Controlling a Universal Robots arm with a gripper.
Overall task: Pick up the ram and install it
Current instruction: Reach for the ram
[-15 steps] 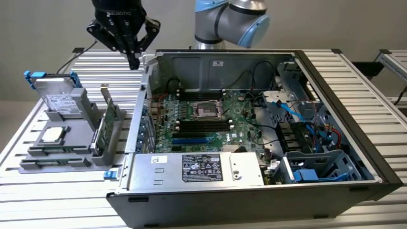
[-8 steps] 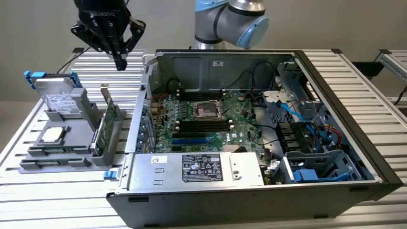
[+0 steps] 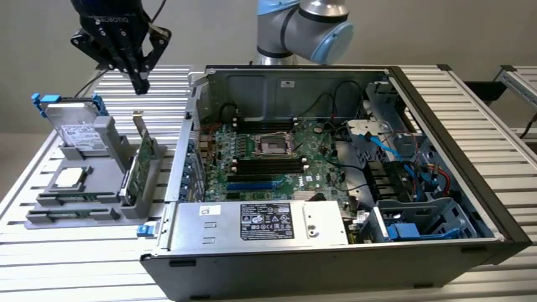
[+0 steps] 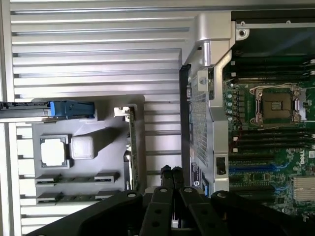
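On the exterior view's left, a grey boxy hard drive with blue tabs [image 3: 80,129] stands at the far end of a grey moulded plastic holder [image 3: 113,151]. The ram [image 4: 76,178], a long thin green circuit-board stick, lies untouched in a slot along the holder's right side. The black gripper [image 3: 139,87] hangs high over the holder's far side, fingers drawn together on nothing, well apart from the ram. Further right lies the open black computer case [image 3: 470,157] with its green motherboard [image 3: 268,167]. This looks like the approach to the pick. A grasp would call for spread fingers, lined up across the stick.
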